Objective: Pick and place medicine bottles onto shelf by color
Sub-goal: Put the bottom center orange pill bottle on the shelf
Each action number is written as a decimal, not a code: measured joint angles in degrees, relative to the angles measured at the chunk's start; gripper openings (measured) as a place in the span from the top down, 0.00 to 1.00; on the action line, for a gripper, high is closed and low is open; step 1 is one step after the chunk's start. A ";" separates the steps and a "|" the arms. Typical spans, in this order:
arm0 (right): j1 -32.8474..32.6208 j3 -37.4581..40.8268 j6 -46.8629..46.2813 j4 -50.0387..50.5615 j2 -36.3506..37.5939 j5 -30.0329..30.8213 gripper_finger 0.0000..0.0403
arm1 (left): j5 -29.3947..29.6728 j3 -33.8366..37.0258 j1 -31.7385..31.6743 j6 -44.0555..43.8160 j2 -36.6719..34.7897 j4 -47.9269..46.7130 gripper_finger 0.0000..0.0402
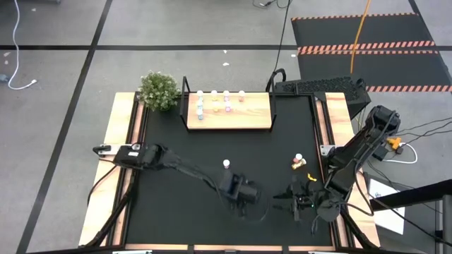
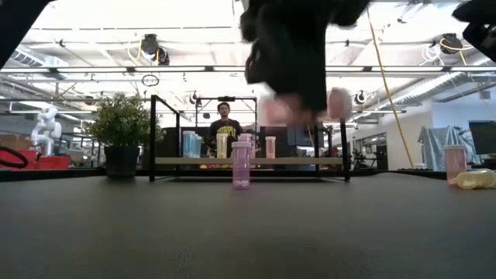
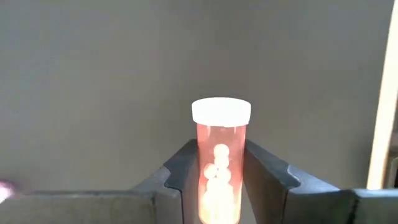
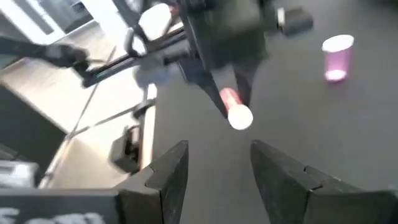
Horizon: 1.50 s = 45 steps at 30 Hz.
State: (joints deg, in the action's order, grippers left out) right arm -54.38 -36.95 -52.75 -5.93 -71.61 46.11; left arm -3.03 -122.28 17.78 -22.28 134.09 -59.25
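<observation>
My left gripper [image 1: 242, 196] hangs over the table's middle near part, shut on a maroon-pink medicine bottle [image 3: 221, 168] with a white cap [image 3: 221, 111]. Just to its right, my right gripper [image 4: 217, 165] stands open with nothing between its fingers, facing the left one. One pink bottle [image 1: 226, 164] stands on its base in mid-table. At the right, another bottle [image 2: 455, 163] stands beside a yellow one [image 2: 477, 180] lying on its side. The wooden shelf [image 1: 228, 120] at the far middle carries several bottles standing upright. My left gripper pinches the bottle's body [image 3: 219, 163] between its two fingers [image 3: 180, 165], which lie across the bottle. The fingers point steeply down. The cap end [image 4: 240, 117] sticks out to the side of the fingers, and the bottle hangs clear of the table.
A green bushy plant [image 1: 159, 90] stands at the shelf's left end. A dark keyboard [image 1: 321, 86] lies beyond the table's far right corner. Pale wooden strips [image 1: 120, 162] run along the table's sides. A person [image 2: 225, 124] shows in the room behind the shelf.
</observation>
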 joint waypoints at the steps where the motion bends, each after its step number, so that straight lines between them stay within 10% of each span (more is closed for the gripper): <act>1: 0.17 0.00 -0.43 0.62 0.31 0.89 0.58 | 0.06 0.00 -1.03 0.47 -1.35 0.25 0.72; 17: 8.86 0.02 23.78 -0.94 23.48 5.34 0.43 | 0.55 -0.07 -14.36 -2.12 -17.79 34.41 0.72; 25: 16.40 0.00 47.85 -20.75 27.45 0.52 0.38 | -1.33 -0.09 -15.04 1.50 -17.73 53.51 0.72; 45: 23.54 0.00 52.92 -32.14 27.45 -10.40 0.56 | -3.62 -0.07 -16.01 10.91 -17.45 58.72 0.72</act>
State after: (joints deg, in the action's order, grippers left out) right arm -30.83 -36.95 0.17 -38.06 -44.16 35.71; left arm -6.65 -122.34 1.77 -11.37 116.64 -0.53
